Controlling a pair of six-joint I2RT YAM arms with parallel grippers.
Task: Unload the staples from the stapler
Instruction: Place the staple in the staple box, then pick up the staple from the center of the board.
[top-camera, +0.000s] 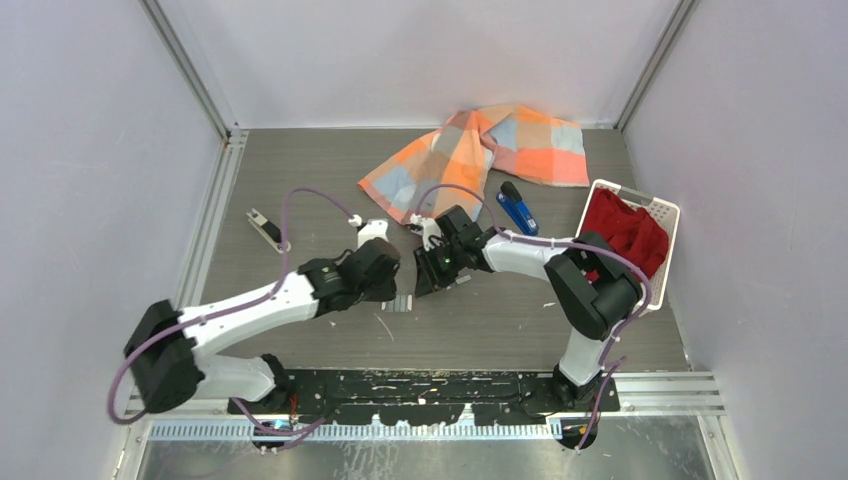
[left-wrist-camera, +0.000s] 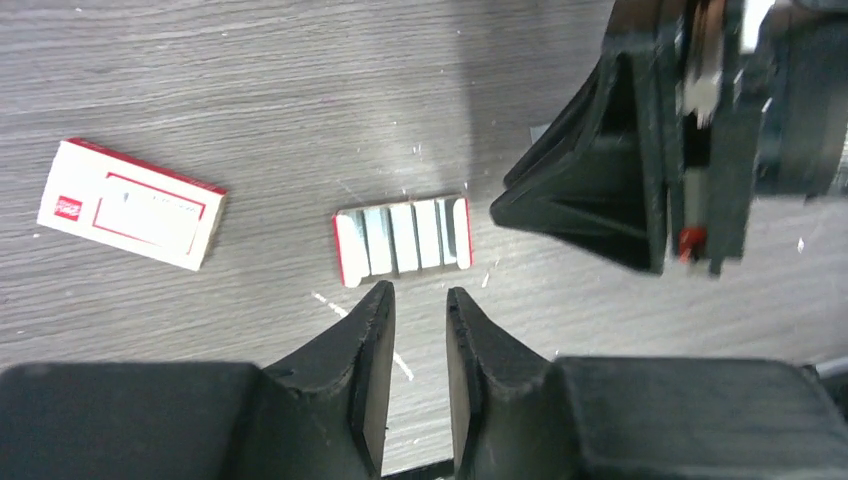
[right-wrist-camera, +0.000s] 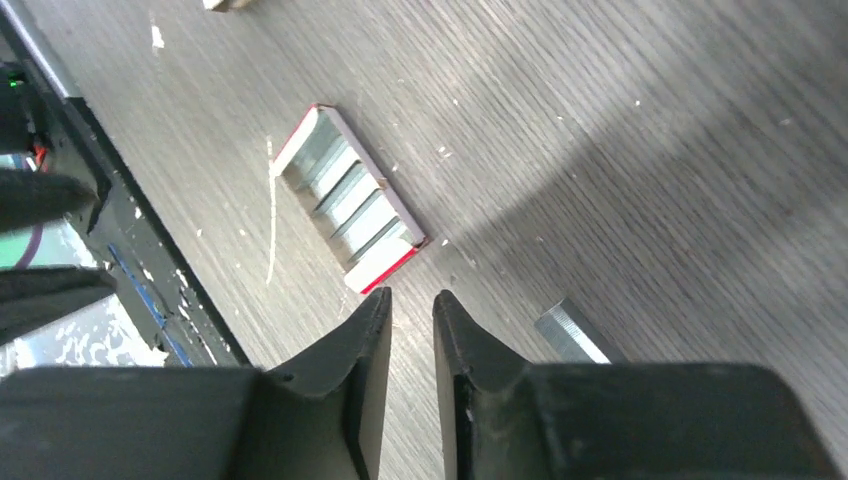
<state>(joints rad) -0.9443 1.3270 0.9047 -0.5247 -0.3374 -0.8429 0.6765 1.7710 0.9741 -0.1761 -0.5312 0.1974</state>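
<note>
The blue stapler (top-camera: 518, 208) lies on the table behind both arms, apart from both grippers. A short silver strip of staples (right-wrist-camera: 570, 330) lies on the table just right of my right fingers. More strips sit in a small open red-edged tray (left-wrist-camera: 403, 238) (right-wrist-camera: 350, 200) (top-camera: 402, 302), just ahead of both grippers' tips. My left gripper (left-wrist-camera: 420, 292) (top-camera: 392, 290) is slightly open with nothing between its fingers. My right gripper (right-wrist-camera: 411, 297) (top-camera: 427, 287) also stands slightly open and empty. The two grippers face each other over the tray.
A flat white-and-red packet (left-wrist-camera: 130, 203) lies left of the tray. An orange-and-blue checked cloth (top-camera: 480, 150) is spread at the back. A white basket (top-camera: 665, 212) holding red fabric stands at the right. A small black-and-silver piece (top-camera: 265, 228) lies at the left.
</note>
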